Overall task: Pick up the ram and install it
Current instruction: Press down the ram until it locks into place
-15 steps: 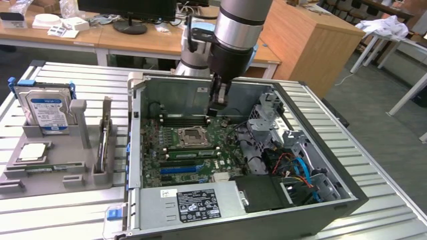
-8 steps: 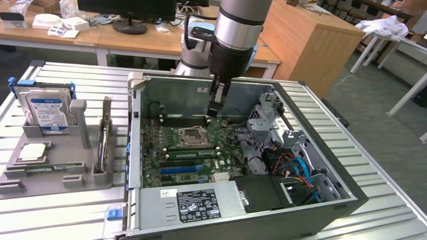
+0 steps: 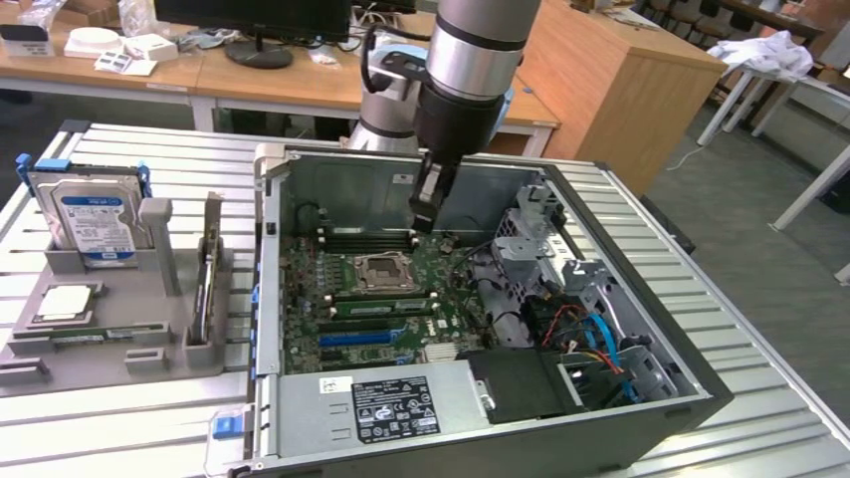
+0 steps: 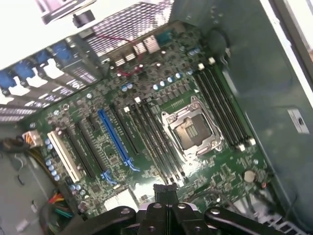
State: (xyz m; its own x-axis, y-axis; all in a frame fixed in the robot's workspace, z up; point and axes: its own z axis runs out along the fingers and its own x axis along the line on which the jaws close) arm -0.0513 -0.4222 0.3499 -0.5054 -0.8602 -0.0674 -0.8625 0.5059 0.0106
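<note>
**A:** Listing item one: black two-fingered gripper on the silver-grey arm. Condition?

**B:** Clenched, fingertips pressed together, with nothing visibly held between them. It hangs upright inside the open grey metal computer case, above the black empty memory slots on the far side of the square silver processor socket. From the wrist view the gripper looks straight down on the green motherboard. I judge it stands vertical to clear the case walls.

**A:** Item two: the ram, a long thin green circuit-board stick?

**B:** One such stick sits along a slot just on the near side of the socket, apart from the gripper. It looks level and seated, though I cannot confirm the latches.

**A:** Item three: surroundings?

**B:** Blue expansion slot, nearer again. Grey moulded parts holder towards the exterior view's left, outside the case, standing a blue-labelled hard drive upright, presumably for easy grasping.
</note>
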